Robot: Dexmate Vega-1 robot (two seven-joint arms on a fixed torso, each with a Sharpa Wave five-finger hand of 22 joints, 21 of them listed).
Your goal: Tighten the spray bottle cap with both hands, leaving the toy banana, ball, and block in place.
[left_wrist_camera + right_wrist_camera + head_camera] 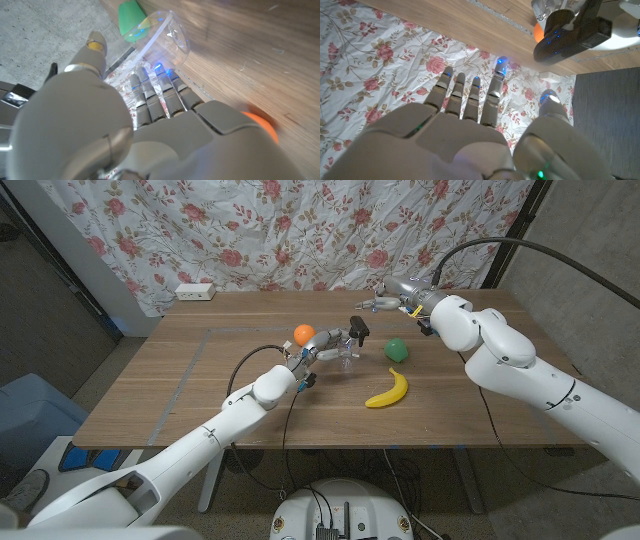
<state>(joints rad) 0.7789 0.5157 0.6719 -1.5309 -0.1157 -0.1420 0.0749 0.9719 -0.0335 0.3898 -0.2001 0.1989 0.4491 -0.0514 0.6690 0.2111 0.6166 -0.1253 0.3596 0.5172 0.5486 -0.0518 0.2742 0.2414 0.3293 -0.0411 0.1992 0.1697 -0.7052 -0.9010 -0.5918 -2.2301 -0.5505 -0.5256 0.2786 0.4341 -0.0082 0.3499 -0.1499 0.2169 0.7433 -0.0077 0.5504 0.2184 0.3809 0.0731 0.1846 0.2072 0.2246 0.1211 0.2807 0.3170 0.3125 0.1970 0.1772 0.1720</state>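
Two hands up: left hand (322, 345) wraps clear spray bottle (347, 352) mid-table, black cap (360, 330) on top. Right hand (382, 303) hovers well behind bottle, fingers spread, holding nothing. Orange ball (303, 333), green block (397, 349), banana (388, 390) sit nearby.

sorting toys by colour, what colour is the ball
Orange; the ball shows best in the head view, beside the left hand.
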